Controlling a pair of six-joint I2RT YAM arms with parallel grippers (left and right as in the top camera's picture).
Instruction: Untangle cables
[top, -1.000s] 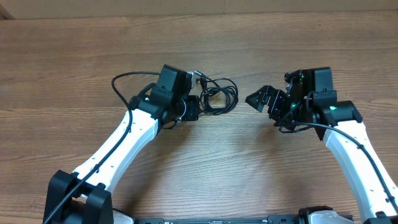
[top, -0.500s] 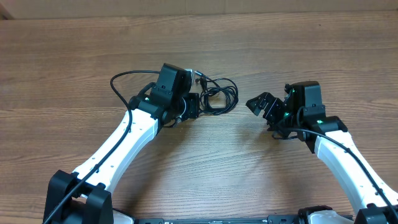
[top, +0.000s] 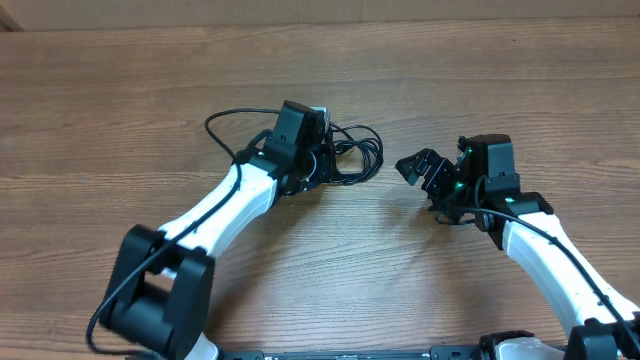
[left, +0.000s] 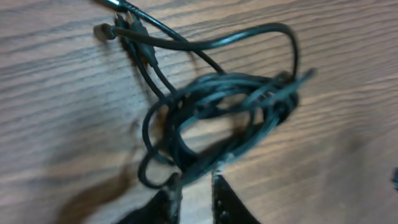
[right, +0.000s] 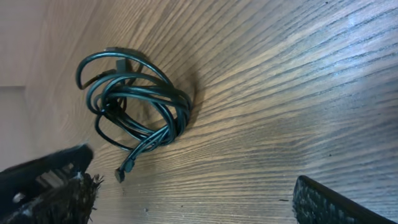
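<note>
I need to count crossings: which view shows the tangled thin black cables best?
Left wrist: the thin black cables fill the frame, with single loops distinct despite slight blur. The right wrist view shows them smaller and oblique; overhead shows only a tiny knot.

we see soft, even light on the table (top: 120, 90), a pale glare across its wood in the right wrist view, and the cables (left: 249, 87) blurred in the left wrist view.
</note>
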